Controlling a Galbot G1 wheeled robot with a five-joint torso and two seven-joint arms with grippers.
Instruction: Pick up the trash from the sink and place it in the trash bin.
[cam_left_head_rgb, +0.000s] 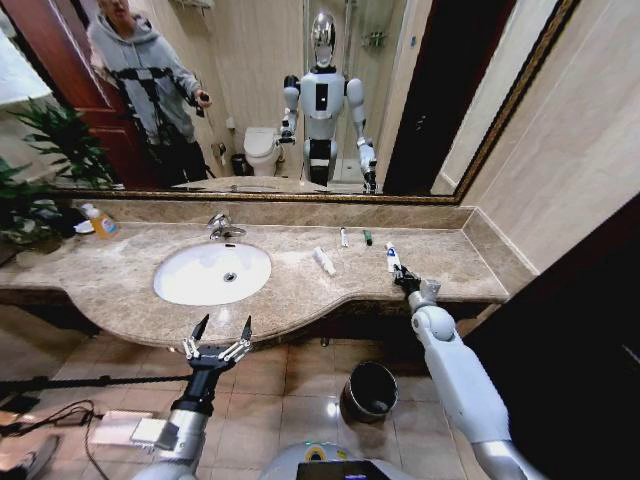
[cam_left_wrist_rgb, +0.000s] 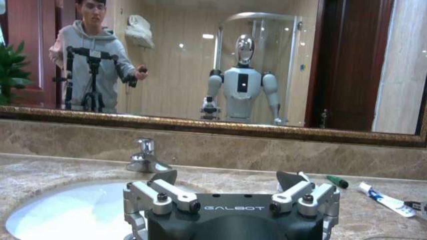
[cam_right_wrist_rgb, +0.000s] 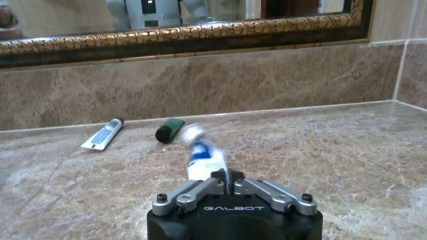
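Right gripper (cam_right_wrist_rgb: 228, 176) was clamped on the blue-marked tube (cam_right_wrist_rgb: 202, 159), hiding its near end; left gripper (cam_left_head_rgb: 218, 335) hung spread open below the sink (cam_left_head_rgb: 212, 272).

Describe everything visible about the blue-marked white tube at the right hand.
The blue-marked white tube is a small, soft-looking white tube with blue print along its body and a pale rounded cap end pointing toward the mirror wall. It lies on the beige marble countertop, right of the sink and apart from the other small items. The right hand is shut on its near end, fingers pinched together around it. The wrist view shows its far end slightly blurred.
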